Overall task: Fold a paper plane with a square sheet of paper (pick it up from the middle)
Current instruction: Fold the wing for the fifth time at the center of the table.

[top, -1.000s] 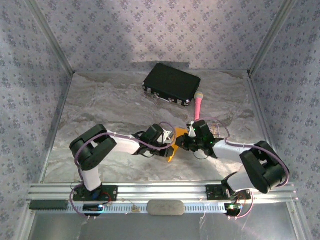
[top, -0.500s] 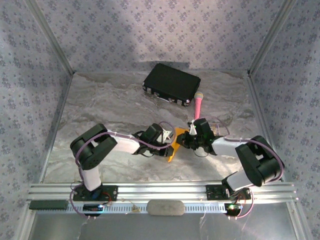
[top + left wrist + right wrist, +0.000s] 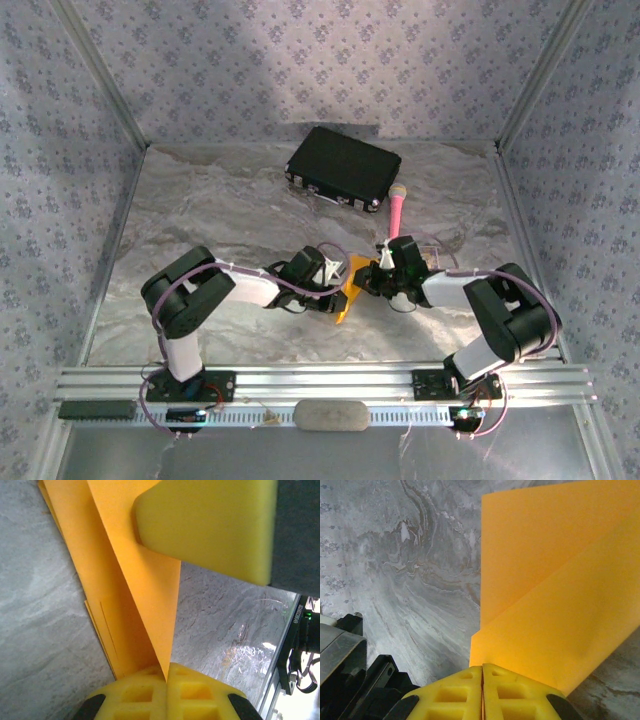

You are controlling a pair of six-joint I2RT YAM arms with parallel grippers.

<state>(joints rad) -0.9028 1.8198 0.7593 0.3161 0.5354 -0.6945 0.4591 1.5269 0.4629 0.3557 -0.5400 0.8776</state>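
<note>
Orange paper pinched by left pincer, right pincer; arms inward.

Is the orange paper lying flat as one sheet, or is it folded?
Folded: the orange paper shows overlapping layers with a slanted edge in both wrist views, pinched by the left gripper and right gripper.

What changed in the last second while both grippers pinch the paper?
The right arm's elbow swung inward, leftward; the right gripper stays shut on the square sheet of paper. Nothing was let go. The left gripper, also shut on it, the black case and pink microphone kept their places.
</note>
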